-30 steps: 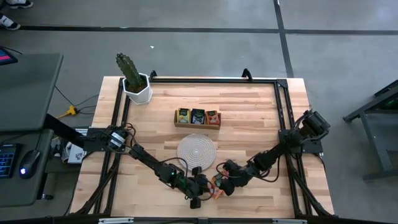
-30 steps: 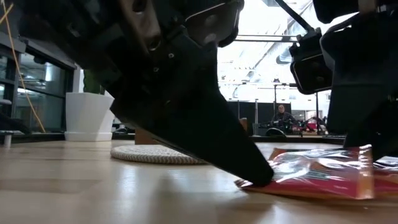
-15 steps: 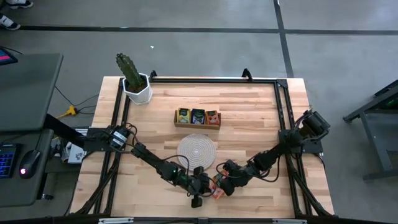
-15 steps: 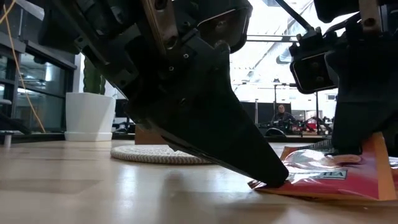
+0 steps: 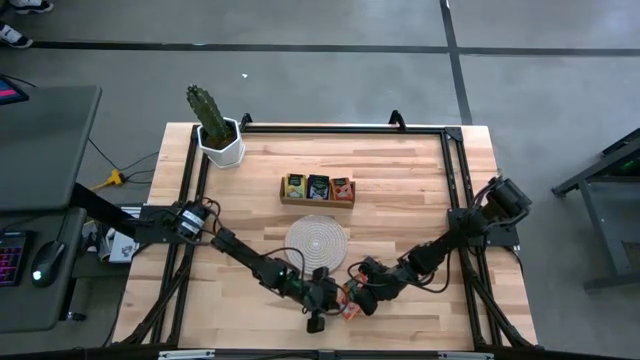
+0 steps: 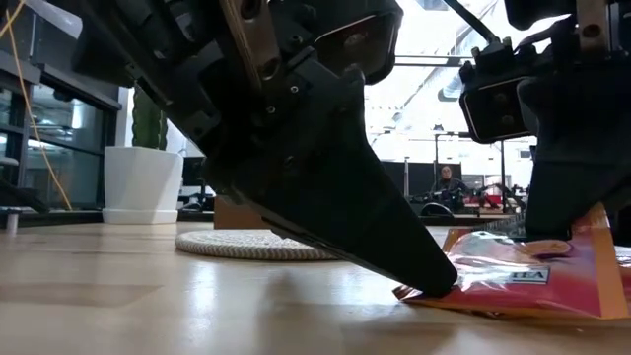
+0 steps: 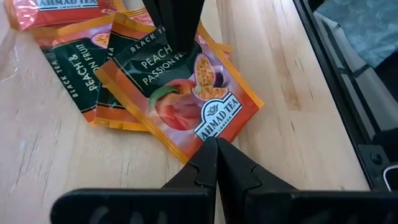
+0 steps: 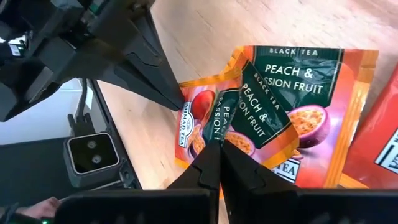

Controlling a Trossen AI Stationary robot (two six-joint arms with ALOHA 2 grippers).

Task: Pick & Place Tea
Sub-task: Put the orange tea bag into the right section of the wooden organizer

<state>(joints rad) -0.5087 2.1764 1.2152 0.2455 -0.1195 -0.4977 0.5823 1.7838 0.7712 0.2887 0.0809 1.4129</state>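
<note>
The high view shows both arms meeting at the near edge of the wooden table (image 5: pixel 400 180), the left gripper (image 5: pixel 336 297) and right gripper (image 5: pixel 352 299) converging on a small orange patch that cannot be resolved there into single sachets. The wrist views resolve it: the left wrist view shows a loose overlapping pile of orange-red peach and passion fruit tea sachets (image 7: pixel 186 87), three whole or in part, with a fourth cut off at the frame corner. In that view the left gripper (image 7: pixel 216 144) has its fingers clenched together, tips pressed on the edge of the top sachet without enclosing it. The right wrist view shows the right gripper (image 8: pixel 219 147) with its fingers pinched on the edge of one sachet (image 8: pixel 233 118), which stands tilted off the pile; the low view confirms this, showing that sachet (image 6: pixel 532 276) raised at one side while its other edge lies on the table under the left finger tip (image 6: pixel 429 281). The high view shows the wooden tray (image 5: pixel 317 201) with three compartments, holding yellow-green, dark and orange-red sachets whose count cannot be made out, one round woven mat (image 5: pixel 316 241) just in front of it, and one potted cactus (image 5: pixel 214 127) at the far left corner.
</note>
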